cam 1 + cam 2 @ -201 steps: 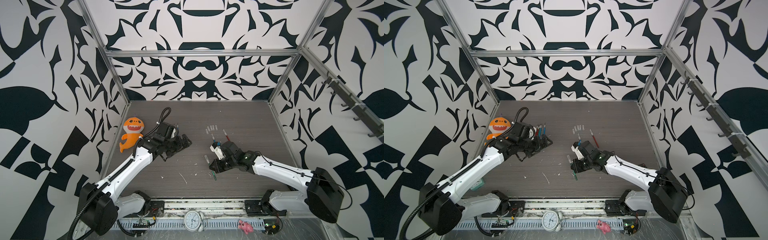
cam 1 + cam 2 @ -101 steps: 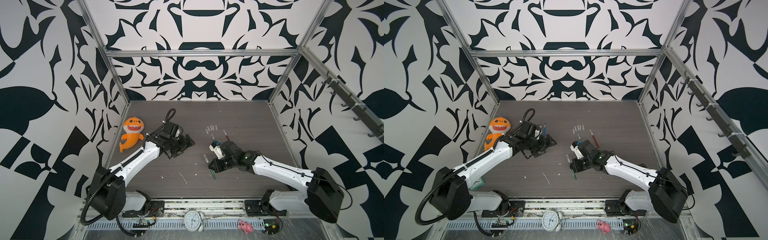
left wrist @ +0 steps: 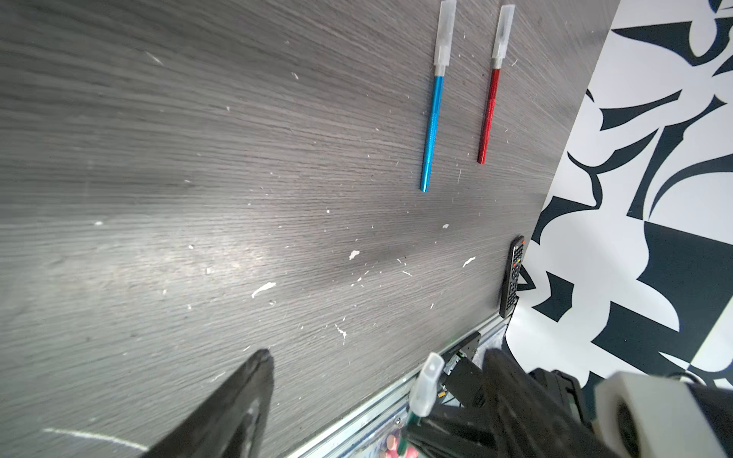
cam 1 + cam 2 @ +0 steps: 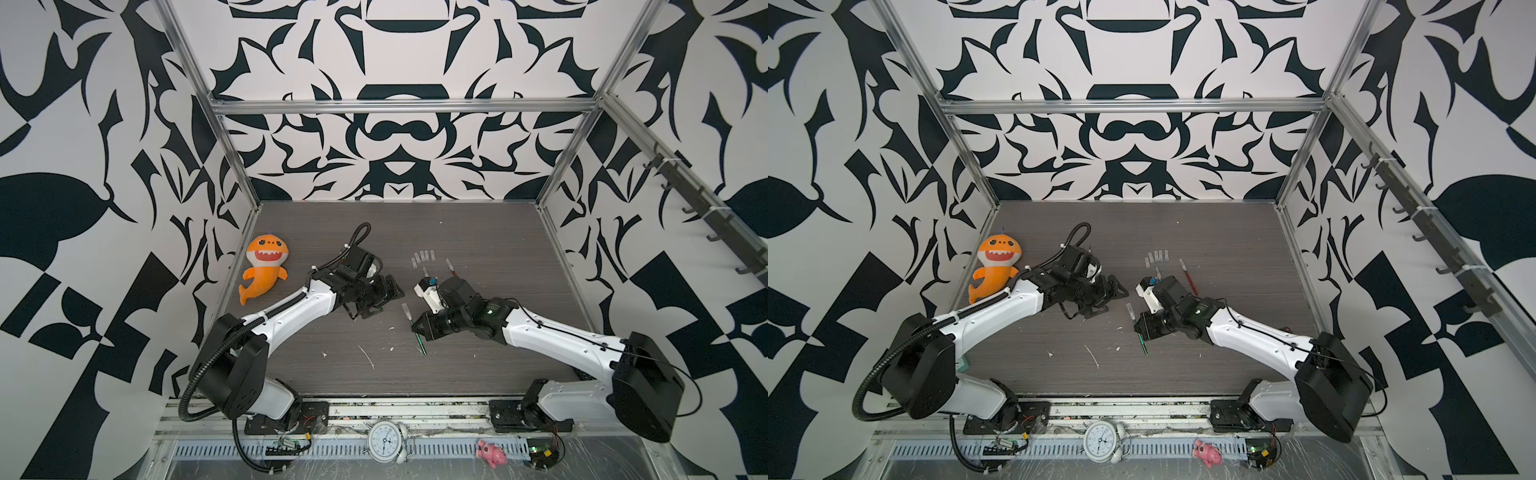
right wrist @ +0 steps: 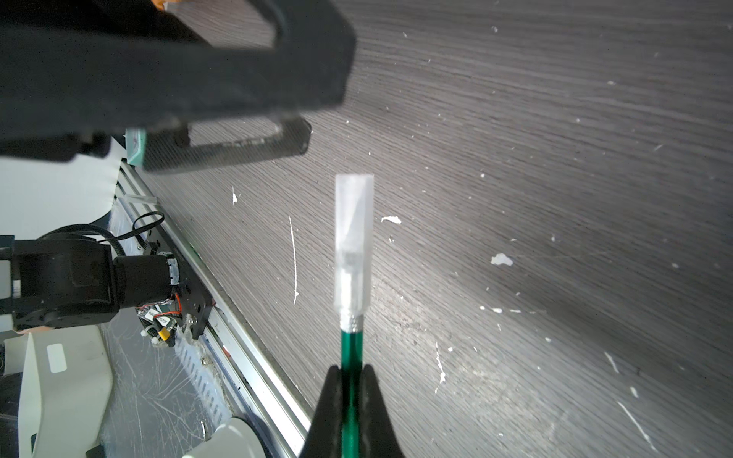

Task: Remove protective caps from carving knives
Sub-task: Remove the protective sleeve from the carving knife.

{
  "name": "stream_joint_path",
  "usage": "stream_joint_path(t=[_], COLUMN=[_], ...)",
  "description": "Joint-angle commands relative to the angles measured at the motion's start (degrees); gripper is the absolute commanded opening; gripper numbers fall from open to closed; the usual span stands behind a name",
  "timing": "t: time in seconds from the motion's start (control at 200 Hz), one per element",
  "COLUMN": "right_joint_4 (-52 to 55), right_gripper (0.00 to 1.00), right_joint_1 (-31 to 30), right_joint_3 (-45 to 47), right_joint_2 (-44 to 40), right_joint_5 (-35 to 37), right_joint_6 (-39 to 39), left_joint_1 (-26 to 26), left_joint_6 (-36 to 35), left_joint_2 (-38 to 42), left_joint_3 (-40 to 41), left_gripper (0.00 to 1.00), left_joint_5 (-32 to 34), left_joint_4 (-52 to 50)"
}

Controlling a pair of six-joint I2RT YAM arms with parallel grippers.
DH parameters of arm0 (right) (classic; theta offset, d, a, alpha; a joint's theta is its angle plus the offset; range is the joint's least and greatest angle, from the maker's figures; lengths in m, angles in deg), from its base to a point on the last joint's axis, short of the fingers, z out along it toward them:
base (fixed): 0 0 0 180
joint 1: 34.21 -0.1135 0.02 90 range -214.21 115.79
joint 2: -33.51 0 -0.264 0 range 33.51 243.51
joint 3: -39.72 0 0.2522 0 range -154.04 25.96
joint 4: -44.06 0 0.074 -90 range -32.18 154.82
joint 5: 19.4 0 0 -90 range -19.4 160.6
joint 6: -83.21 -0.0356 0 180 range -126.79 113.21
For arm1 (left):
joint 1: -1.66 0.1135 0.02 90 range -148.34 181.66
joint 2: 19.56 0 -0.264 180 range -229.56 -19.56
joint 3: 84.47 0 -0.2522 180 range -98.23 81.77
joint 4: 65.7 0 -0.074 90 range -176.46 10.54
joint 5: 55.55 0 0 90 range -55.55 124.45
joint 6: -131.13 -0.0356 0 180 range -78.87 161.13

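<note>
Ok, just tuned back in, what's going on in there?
The right hand is shut on a green carving knife with its cap still on. The left hand is open right by that cap, not gripping it. A blue knife and a red knife lie capped; loose caps sit in a row farther back.

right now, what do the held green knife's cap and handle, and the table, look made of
cap: probably frosted plastic, translucent whitish; the blade shows through as a grey shape.
green handle: likely coated metal, glossy; lighter streak along it, knurled silver collar at the cap end.
table: seems wood-grain laminate, matt grey with fine lines and soft glare.
</note>
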Motion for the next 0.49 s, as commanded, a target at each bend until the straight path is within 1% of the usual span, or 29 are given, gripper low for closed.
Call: stream_joint_path(t=[0.0,0.06,0.305,0.49], right_joint_4=[-1.76,-2.1,-3.25,-3.87], right_gripper=[0.0,0.0,0.0,0.0], right_joint_1=[-0.4,-0.39,-0.35,-0.48], right_joint_3=[-2.69,-2.86,-3.21,-3.25], right_joint_2=[0.96,1.13,2.04,2.78], right_joint_5=[-0.05,0.07,-0.29,-0.9], right_joint_6=[0.11,-0.13,-0.73,-0.95], left_joint_1=[-1.51,-2.18,-3.24,-3.57], left_joint_6=[1.6,1.57,2.89,3.3], left_joint_2=[-1.31,-2.04,-3.7,-4.5], left_joint_3=[-1.65,-1.88,-1.16,-1.88], left_gripper=[0.8,0.78,0.64,0.51], left_joint_5=[-0.96,-1.0,-1.57,-0.97], left_joint_4=[1.62,1.9,4.27,5.32])
